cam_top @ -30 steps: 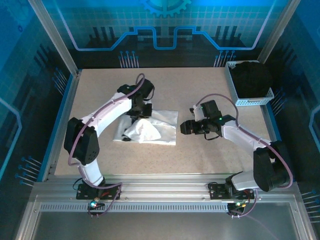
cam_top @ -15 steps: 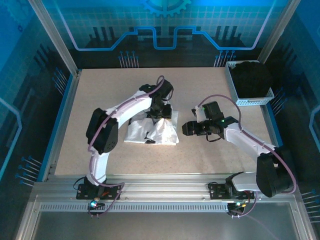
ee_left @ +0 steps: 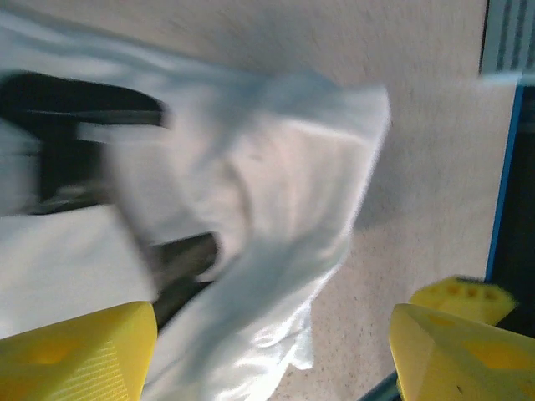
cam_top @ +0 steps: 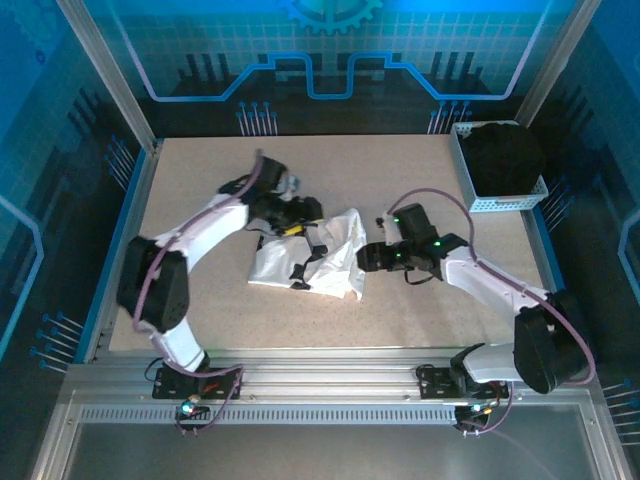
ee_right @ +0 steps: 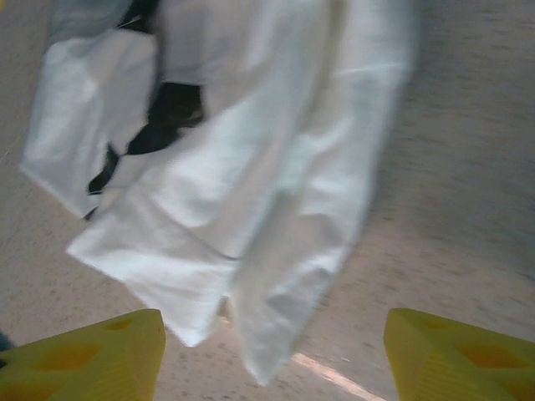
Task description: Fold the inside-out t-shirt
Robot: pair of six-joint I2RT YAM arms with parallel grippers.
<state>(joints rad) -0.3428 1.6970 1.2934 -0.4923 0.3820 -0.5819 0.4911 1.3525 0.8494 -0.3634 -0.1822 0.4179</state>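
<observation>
The inside-out t-shirt lies in the middle of the top view. It is a crumpled, loosely folded packet of thin white cloth on the speckled beige table, with black patches on its soft layers. The left gripper is at the shirt's upper left edge, and its yellow ribbed fingers stand wide apart over the cloth. The right gripper is just beside the shirt's right edge. Its yellow wedge-shaped fingers are also spread, not pinching the wrinkled cloth.
</observation>
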